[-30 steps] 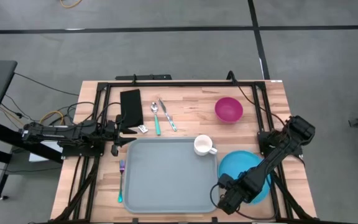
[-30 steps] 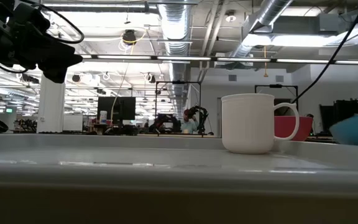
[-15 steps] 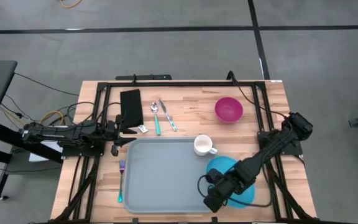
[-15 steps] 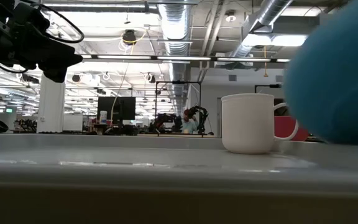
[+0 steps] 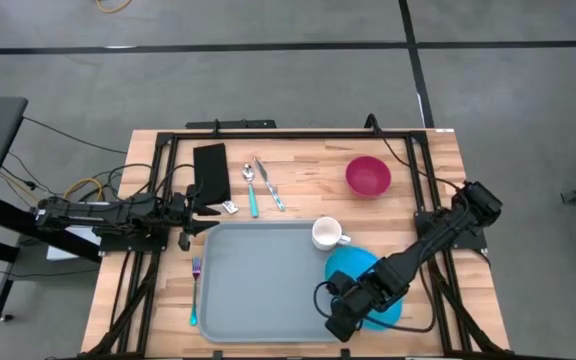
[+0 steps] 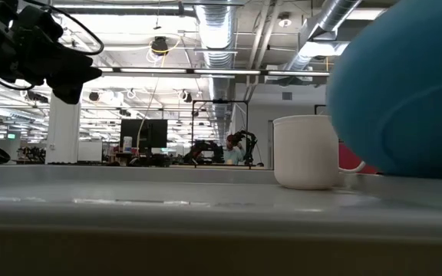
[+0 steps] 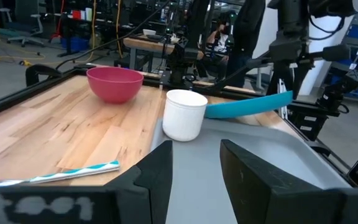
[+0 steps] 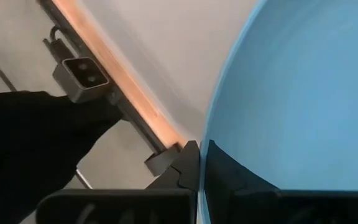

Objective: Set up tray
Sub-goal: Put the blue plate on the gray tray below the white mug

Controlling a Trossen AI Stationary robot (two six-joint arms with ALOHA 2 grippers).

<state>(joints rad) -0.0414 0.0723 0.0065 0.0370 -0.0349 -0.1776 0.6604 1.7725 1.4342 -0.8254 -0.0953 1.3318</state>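
Tray is set on the wooden table, bearing a white mug. A blue plate is pinched at its rim by the right gripper over the tray's right edge. The left gripper, fingers parted and empty, is parked at the tray's upper left corner.

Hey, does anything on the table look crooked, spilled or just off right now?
Only the round blue plate: the right end effector is shut on its rim, holding it tilted off the table, overlapping the right edge of the large grey-blue plastic tray. Nothing looks spilled or broken.
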